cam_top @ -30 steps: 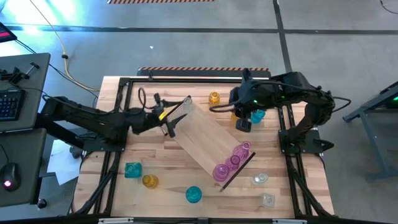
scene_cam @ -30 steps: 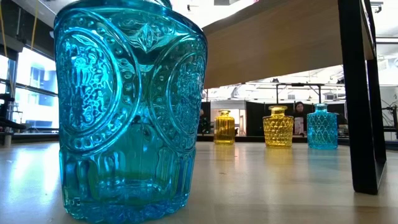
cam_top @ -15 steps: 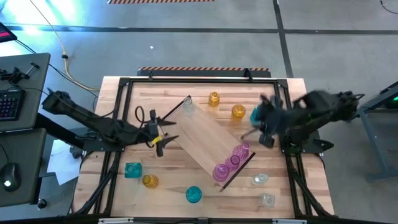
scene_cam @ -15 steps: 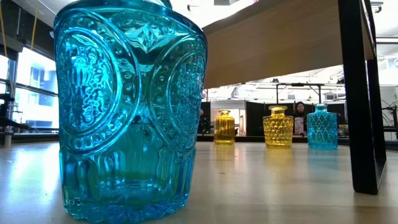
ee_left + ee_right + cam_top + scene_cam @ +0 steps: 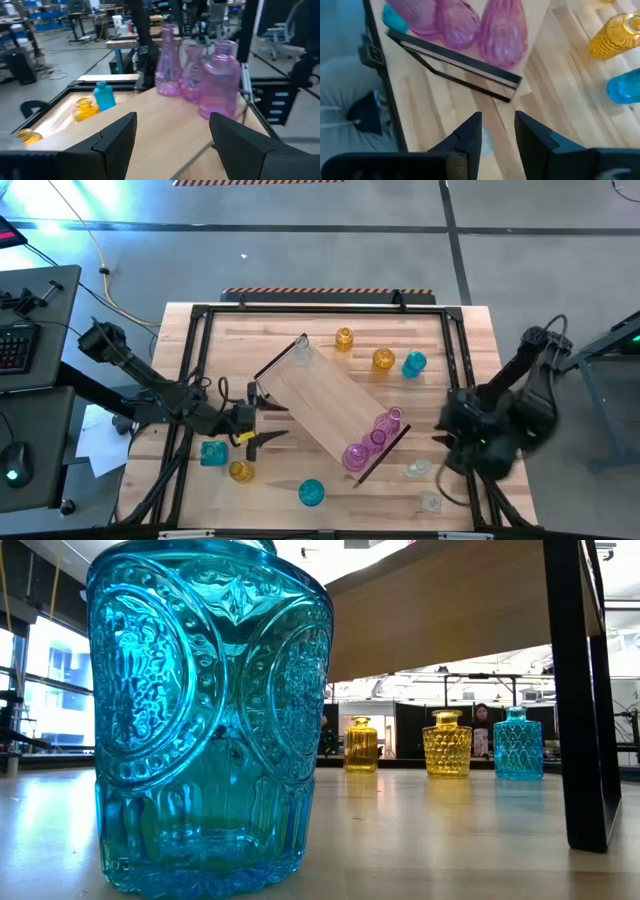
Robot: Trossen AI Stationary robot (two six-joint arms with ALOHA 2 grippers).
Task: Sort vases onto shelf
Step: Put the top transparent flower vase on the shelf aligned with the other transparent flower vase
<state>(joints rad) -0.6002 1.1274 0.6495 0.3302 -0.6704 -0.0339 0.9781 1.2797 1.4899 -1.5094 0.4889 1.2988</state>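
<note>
Lying diagonally across the middle of the wooden tabletop (image 5: 300, 510), the shelf (image 5: 325, 405) carries three pink vases (image 5: 372, 440) clustered at its lower right end, against the dark end piece (image 5: 385, 452). A clear vase (image 5: 303, 352) stands at its opposite end. Behind it, an amber vase (image 5: 344, 338), a second amber vase (image 5: 383, 359) and a teal vase (image 5: 414, 364) stand in a row. Near the front edge are a squarish teal vase (image 5: 213, 452), a yellow vase (image 5: 240, 471), a round teal vase (image 5: 311, 493) and two clear vases (image 5: 418, 469).

The left gripper (image 5: 262, 423) hovers just off the shelf's left side, fingers spread wide and holding nothing. The right gripper (image 5: 447, 442) sits over the table's right edge beside the clear vases, fingers (image 5: 470, 137) parted by a narrow gap, empty.
</note>
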